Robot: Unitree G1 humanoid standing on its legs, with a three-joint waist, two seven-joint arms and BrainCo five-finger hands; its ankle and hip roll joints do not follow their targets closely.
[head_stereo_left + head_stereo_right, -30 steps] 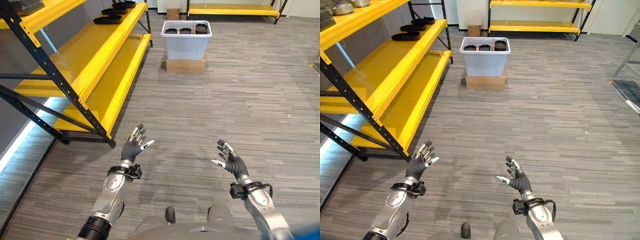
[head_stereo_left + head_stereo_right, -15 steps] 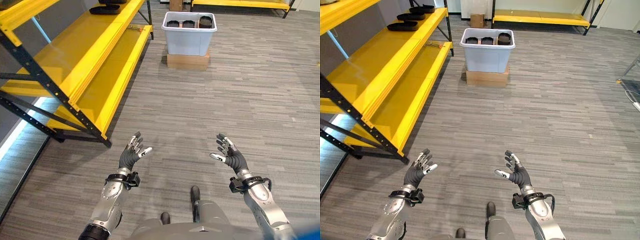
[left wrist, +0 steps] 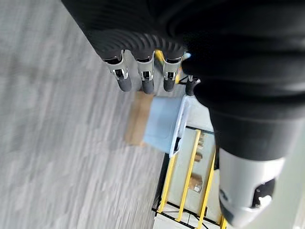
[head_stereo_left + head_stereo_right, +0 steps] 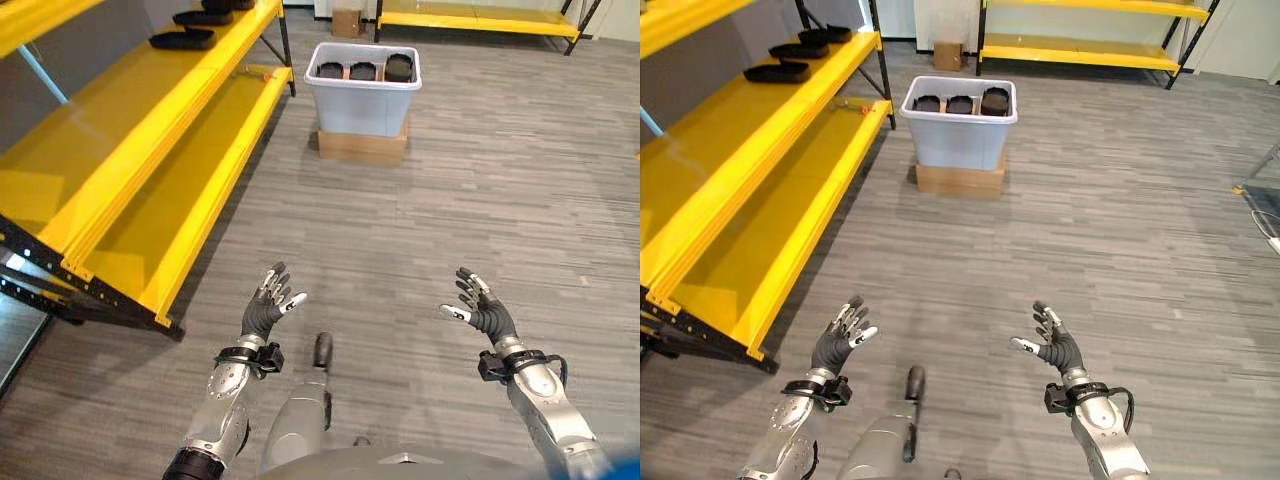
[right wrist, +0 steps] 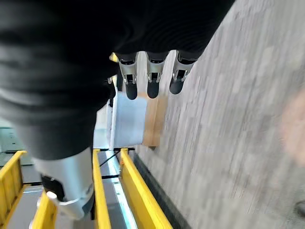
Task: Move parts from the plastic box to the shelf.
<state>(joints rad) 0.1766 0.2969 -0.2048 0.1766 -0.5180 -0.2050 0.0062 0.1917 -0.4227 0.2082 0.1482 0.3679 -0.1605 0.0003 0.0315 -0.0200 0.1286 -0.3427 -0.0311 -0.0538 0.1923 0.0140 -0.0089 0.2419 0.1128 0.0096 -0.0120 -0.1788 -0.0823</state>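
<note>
Plastic box well ahead, parts inside; our left hand and right hand spread wide, empty, well short of box; we risk clipping yellow shelf beside box on approach.

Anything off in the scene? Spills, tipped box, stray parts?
Nothing stands out. The box sits upright on its cardboard base with dark parts inside; both hands, left and right, are open and empty.
</note>
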